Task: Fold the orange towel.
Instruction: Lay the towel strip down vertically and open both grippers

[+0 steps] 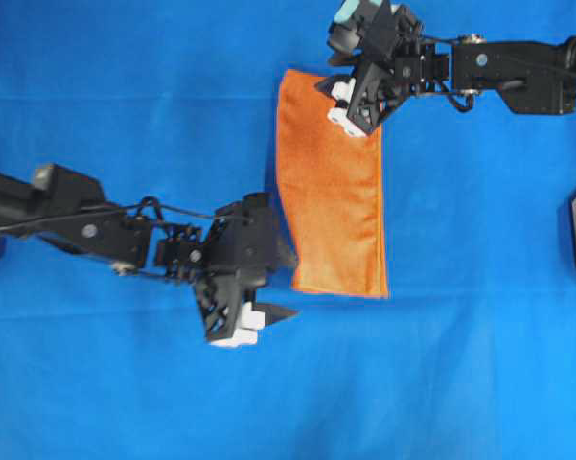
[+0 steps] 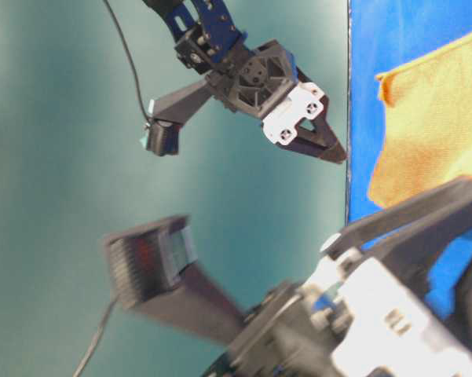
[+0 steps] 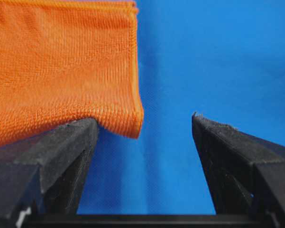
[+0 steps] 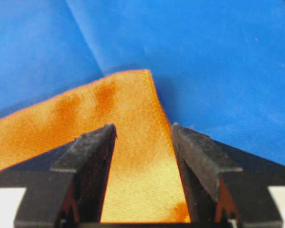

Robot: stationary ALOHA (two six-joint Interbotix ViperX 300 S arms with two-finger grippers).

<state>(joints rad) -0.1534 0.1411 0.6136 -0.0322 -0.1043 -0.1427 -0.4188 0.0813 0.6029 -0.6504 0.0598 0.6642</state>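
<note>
Where both pincers gape: orange towel (image 1: 331, 182) folded flat between left pincer (image 1: 259, 321) and right pincer (image 1: 350, 113).

A bright orange towel (image 1: 331, 201), finely woven in texture, lies on a plain blue table (image 1: 125, 96). Both claws are black with white fittings: left claw (image 1: 259, 321), right claw (image 1: 350, 110).

The towel (image 1: 331, 192) lay flat on the table cover (image 1: 125, 383), folded into a long strip between the two arms; the right gripper (image 4: 143, 133) stood over one end of it, a strip of towel showing between its parted jaws, the corner just ahead of the tips; the left gripper (image 3: 144, 126) sat at the opposite end, that corner lying above its left jaw, the gap between its jaws over bare cover.
</note>
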